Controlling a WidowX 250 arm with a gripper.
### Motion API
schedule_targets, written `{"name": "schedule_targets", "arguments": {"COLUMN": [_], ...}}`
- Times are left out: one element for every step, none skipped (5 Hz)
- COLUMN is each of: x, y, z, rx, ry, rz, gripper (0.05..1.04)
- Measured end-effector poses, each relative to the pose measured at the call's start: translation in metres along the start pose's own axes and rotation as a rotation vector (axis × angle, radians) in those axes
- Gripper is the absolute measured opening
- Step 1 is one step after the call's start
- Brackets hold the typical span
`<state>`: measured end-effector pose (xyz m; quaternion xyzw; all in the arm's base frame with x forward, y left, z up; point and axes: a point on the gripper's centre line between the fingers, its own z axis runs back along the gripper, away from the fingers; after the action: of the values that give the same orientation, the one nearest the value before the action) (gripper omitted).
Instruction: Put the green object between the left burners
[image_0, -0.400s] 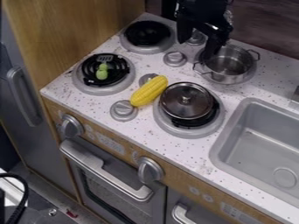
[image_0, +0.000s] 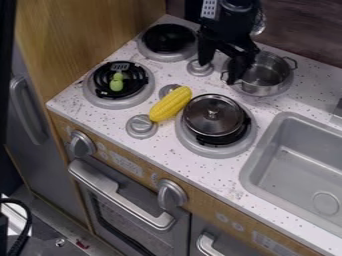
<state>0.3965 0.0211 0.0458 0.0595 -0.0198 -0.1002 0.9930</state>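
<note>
Claw (image_0: 217, 73) wide open, empty AFAICT; I've just brought it down by steel pot, green obj. (image_0: 116, 85) grasp pending.

Sink (image_0: 247, 172) cut off by right edge; steel pot (image_0: 268, 75) and burner (image_0: 288, 85) partly hidden.

1. Fixed camera: higher than jaws, on their oven (image_0: 137, 223) side.
2. Aim: down at a slant, toward jaws.
3. Range: moderate; frames counter (image_0: 200, 172) below jaws, part of sink (image_0: 294, 145) off sideways.
</note>
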Motion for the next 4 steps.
{"name": "schedule_targets", "arguments": {"x": [-0.01,-0.018,-0.041,-0.062], "y": [0.034,0.069,0.105,0.129], "z": [-0.004,-0.006,-0.017,-0.027], "rx": [0.001,0.02,0.023,0.02], "ry": [0.006,-0.009,-0.004,0.001], "rz": [0.082,0.158,0.264,0.384], "gripper": [1.0,1.0,1.0,1.0]}}
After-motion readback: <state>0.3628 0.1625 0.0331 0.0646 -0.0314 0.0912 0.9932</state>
